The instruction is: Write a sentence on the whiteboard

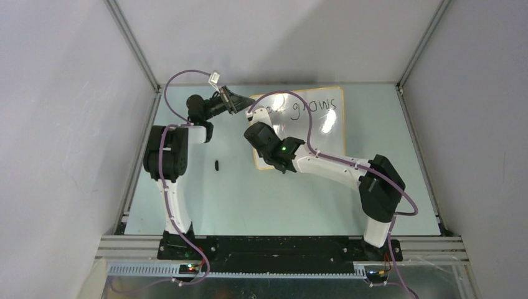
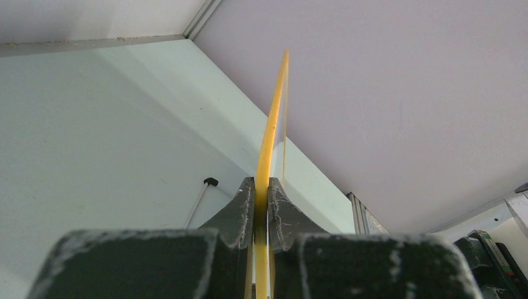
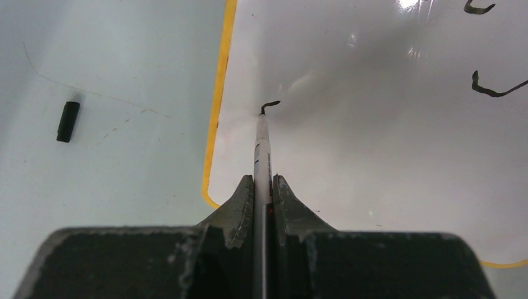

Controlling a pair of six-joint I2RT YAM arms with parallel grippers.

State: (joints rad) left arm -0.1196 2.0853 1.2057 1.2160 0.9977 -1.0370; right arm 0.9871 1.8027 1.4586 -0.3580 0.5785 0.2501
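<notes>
At bench [image 1: 280,199] rear-centre: whiteboard [image 1: 324,134], long axis running left to right.

- Left claw [image 2: 262,187]: clamped on the board's far-left rim, steadying it.
- Right claw [image 3: 263,180]: closed on the marker [image 3: 262,149], barrel pointing straight out from the fingers. The tip touches the board just inside its left edge.
- Sentence [image 1: 314,107]: first line shows "grows"; one short stroke sits at the tip, below it.
- Judgement: blank board lies to the tip's right, so the second line should run that way.
- Marker cap [image 1: 216,166]: loose on the bench, left of the board.

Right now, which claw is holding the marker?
The right claw, shut on the thin white marker with its tip on the whiteboard; the left claw grips that board's edge instead.
</notes>
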